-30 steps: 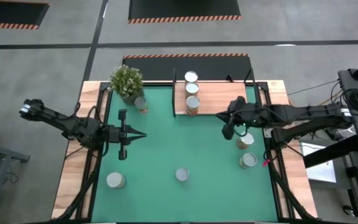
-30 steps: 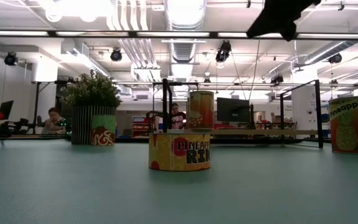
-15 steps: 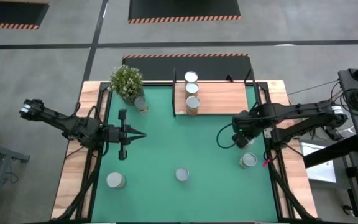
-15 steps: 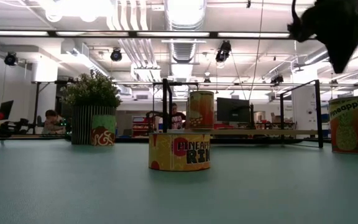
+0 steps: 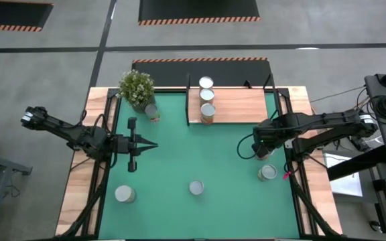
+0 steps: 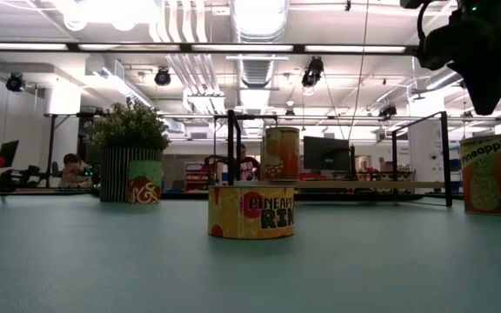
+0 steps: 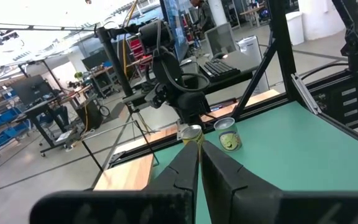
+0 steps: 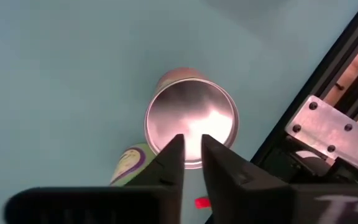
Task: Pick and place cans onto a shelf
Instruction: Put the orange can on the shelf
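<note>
Three cans stand in a row on the light-wood shelf at the far side. A can with a pineapple label stands on the green mat near the right edge. My right gripper is slightly open and points down above its silvery top. In the low view my right gripper is clear of the can. My left gripper is shut and waits over the mat's left part. More cans stand on the mat: by the plant, near left, near middle and near right.
A potted green plant stands at the mat's far left corner. The shelf's black frame posts rise at its left end. The table's black rail runs close beside the can under my right gripper. The mat's middle is bare.
My right gripper has gone toward the table's right edge and somewhat down. It has tipped to point down and now stands over the pineapple can near the right edge. The cans have not moved.
</note>
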Robot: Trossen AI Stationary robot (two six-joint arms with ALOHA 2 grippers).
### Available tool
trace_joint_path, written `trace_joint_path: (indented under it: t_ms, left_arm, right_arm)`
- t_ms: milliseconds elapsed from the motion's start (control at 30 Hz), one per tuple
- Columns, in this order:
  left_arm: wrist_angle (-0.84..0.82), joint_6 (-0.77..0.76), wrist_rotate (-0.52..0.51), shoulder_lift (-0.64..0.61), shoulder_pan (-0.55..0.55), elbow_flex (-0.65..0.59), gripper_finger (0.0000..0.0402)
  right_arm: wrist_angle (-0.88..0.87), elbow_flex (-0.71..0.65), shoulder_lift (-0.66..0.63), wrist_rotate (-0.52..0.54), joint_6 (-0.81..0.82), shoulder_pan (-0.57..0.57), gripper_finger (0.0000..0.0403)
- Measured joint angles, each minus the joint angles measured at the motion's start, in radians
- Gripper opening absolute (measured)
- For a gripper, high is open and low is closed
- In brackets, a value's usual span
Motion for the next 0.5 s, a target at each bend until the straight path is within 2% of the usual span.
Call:
trace_joint_path:
  t_ms: [500]
  left_arm:
    - [0.000,0.000,0.000,0.000,0.000,0.000,0.0000]
  right_arm:
    - [-0.004,0.000,0.006,-0.009,0.072,0.000,0.0317]
